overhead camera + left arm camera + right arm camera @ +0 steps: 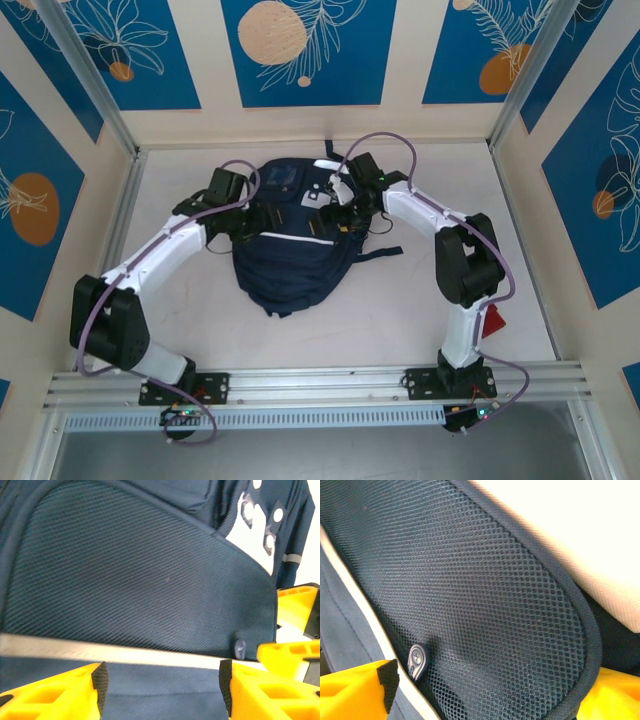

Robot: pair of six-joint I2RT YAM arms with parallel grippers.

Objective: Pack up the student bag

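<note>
Left gripper (pixel 162 680) parted, right gripper (pixel 487 692) wide, navy student bag (pixel 290 265), white stripe (pixel 300 236), mesh pocket (pixel 470 595)

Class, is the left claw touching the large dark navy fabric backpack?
Cannot tell: in the left wrist view the left claw straddles the backpack fabric, with neither contact nor gap plain.

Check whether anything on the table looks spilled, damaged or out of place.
Nothing stands out. The large dark navy fabric backpack lies flat on the table, intact as far as shows; one black strap trails loosely to its right, which looks harmless.
</note>
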